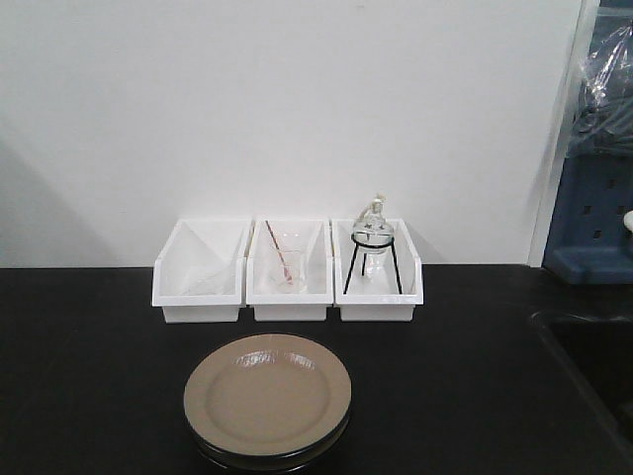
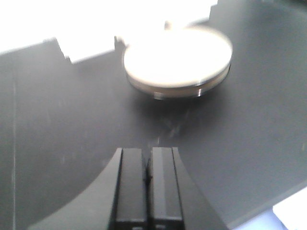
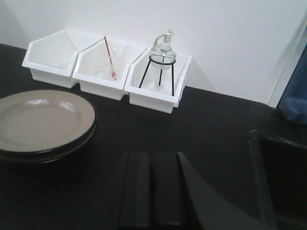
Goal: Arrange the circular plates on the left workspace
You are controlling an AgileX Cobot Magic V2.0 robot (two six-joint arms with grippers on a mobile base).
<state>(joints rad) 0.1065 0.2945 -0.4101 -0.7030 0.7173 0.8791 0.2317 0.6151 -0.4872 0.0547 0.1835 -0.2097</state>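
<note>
Two round tan plates with black rims lie stacked, one on the other (image 1: 267,398), near the front middle of the black countertop (image 1: 79,366). The stack also shows in the left wrist view (image 2: 177,60), washed out by glare, and at the left edge of the right wrist view (image 3: 41,120). My left gripper (image 2: 147,155) is shut and empty, over bare countertop a short way before the stack. My right gripper (image 3: 152,160) is shut and empty, to the right of the stack. Neither gripper shows in the front view.
Three white bins stand in a row by the back wall: an empty-looking one (image 1: 200,269), one with a glass beaker and red rod (image 1: 289,269), one with a glass flask on a black stand (image 1: 376,259). A recessed sink (image 1: 593,356) lies at the right.
</note>
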